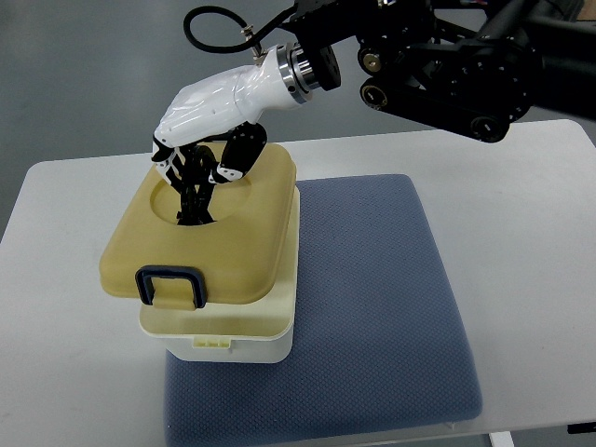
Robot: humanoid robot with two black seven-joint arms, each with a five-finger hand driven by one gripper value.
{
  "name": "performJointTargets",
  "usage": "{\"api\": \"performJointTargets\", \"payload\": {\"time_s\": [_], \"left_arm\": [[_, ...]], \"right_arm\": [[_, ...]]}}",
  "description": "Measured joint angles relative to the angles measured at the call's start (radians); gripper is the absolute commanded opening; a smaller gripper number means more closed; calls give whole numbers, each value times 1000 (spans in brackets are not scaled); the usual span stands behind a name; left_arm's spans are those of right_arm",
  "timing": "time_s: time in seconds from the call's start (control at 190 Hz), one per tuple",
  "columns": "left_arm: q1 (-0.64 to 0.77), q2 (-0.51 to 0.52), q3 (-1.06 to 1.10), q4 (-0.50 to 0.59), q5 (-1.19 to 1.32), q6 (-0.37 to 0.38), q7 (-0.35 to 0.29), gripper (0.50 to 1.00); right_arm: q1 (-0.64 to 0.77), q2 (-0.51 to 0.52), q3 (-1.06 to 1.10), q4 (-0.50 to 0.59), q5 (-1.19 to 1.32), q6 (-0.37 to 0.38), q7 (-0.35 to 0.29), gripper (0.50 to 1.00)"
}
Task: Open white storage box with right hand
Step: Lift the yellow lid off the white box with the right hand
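right hand (207, 140) pinches the lid (200, 233) (no readable writing) of the box (244, 343); latch (169, 286) points to 6 o'clock.

Right hand (200, 149): I see a glossy white shell over the back, smooth and rounded like a glove.
Fingers (191, 191): black jointed links, with white plates on the outer faces and small dark dots on them.
Wrist (298, 73): I see a white cuff meeting a ringed silver metal collar, then a black cylinder.
Forearm (447, 70): black, bulky, angular housings; I make out round bolt heads and circular joint caps, some with a brassy centre.
Cable (216, 30): I see one thick black loop, ending at a small metal fitting near the cuff.
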Motion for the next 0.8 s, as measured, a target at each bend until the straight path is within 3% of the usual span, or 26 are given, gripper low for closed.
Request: {"api": "performJointTargets", "payload": {"time_s": [0.42, 0.798], "left_arm": [[0, 0, 0, 0, 0, 0, 0, 1000], [0, 0, 0, 0, 0, 0, 0, 1000]], "right_arm": [[-140, -220, 47, -66, -1, -44, -4, 500], [-318, -376, 52, -116, -2, -172, -1, 500]]}}
